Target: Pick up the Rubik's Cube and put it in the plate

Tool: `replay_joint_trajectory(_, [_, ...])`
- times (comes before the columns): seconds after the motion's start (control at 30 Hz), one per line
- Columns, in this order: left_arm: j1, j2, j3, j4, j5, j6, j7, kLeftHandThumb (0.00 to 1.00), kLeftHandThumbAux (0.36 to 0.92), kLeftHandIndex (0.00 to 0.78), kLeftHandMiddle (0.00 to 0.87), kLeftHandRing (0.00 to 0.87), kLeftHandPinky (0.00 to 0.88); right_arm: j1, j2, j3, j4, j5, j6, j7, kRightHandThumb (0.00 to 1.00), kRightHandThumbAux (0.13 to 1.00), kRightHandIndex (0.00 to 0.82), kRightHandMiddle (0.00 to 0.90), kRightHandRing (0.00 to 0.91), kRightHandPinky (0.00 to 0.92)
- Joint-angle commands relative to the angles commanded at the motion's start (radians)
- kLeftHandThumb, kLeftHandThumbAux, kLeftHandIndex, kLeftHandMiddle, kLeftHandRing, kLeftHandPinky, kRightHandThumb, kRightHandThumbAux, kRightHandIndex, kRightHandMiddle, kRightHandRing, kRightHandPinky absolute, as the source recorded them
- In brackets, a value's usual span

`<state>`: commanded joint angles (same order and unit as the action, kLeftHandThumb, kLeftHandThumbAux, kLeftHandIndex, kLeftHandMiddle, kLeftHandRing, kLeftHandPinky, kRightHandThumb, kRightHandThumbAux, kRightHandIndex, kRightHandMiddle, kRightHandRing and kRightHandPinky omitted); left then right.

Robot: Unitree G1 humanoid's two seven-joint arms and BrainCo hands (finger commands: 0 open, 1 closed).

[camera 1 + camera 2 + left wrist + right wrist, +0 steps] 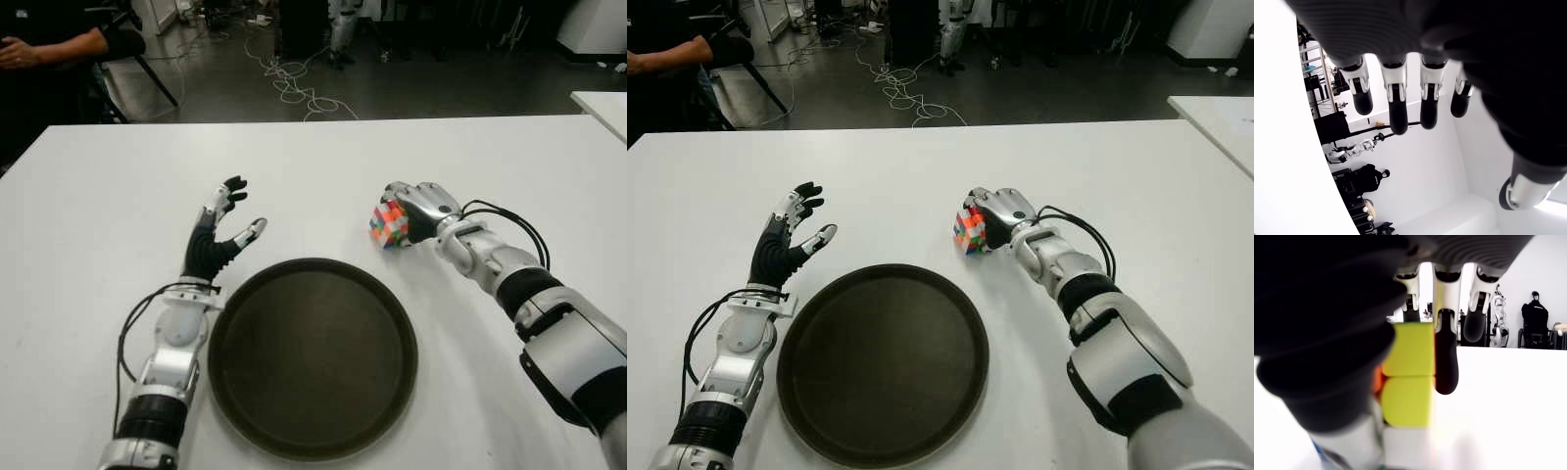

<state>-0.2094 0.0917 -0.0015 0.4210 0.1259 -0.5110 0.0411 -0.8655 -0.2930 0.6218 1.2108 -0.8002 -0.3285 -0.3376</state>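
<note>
Two hands over a white table (88,196). Right hand (423,211) is curled around the Rubik's Cube (389,224); the fingers (1445,357) wrap over a yellow face in the right wrist view, thumb on the opposite side. Cube sits at the hand's left end, multicoloured faces turned toward the table centre, near the tabletop; cannot tell if it touches the surface. Cube is just beyond the plate's far right rim, outside it, not in it. Black cables loop along the right forearm behind the hand.

Left hand (221,230) is up and spread, palm open, holds nothing; left wrist view shows four extended fingers (1396,105) with gaps between them and the thumb apart. It shows just beyond the plate's far left rim.

Plate (312,357) is a dark round tray with a raised rim, lying flat between the two forearms, nothing in it.

Beyond the table: dark floor with tangled cables (294,83), and a person's arm (54,46) at the far left corner.
</note>
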Motion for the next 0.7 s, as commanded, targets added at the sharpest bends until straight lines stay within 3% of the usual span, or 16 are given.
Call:
replay_joint_trajectory(0.2, [0.003, -0.001, -0.001, -0.004, 0.004, -0.002, 0.004, 0.074, 0.595, 0.102, 0.162, 0.147, 0.098, 0.006, 0.002, -0.019, -0.002, 0.007, 0.000, -0.018, 0.667, 0.747, 0.403, 0.524, 0.544, 0.524])
replay_joint_trajectory(0.7, [0.007, -0.001, -0.001, -0.011, -0.001, -0.001, -0.001, 0.089, 0.624, 0.101, 0.163, 0.151, 0.098, 0.009, 0.004, -0.040, 0.003, 0.011, -0.002, -0.032, 0.677, 0.744, 0.400, 0.449, 0.485, 0.497])
